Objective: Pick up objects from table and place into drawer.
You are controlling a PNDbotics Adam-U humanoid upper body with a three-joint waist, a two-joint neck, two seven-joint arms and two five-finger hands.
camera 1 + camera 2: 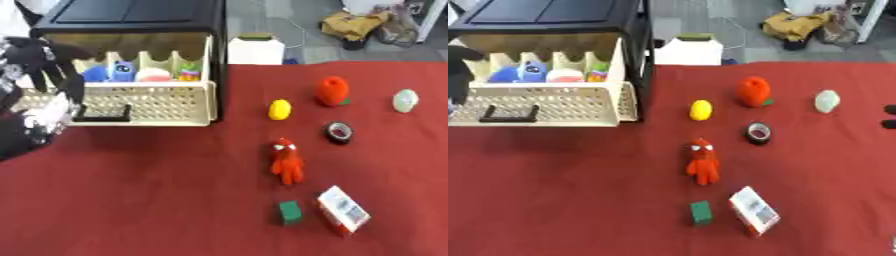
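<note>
The cream drawer [166, 102] stands pulled out of a black cabinet [131, 17]; a blue toy [122, 71] and other small coloured things lie in it. My left hand [39, 57] hangs over the drawer's left end, fingers spread and holding nothing. On the red cloth lie a yellow lemon [279, 109], an orange-red fruit [332, 91], a pale green egg shape [404, 100], a black tape roll [339, 132], a red plush figure [287, 161], a green cube [290, 211] and a red and white box [343, 216]. Dark tips of my right hand [890, 116] show at the right edge.
A white box [255, 50] stands behind the table beside the cabinet. Bags and clutter [363, 25] lie on the floor beyond. The drawer's black handle [103, 114] faces the front. Red cloth [157, 190] stretches bare at the lower left.
</note>
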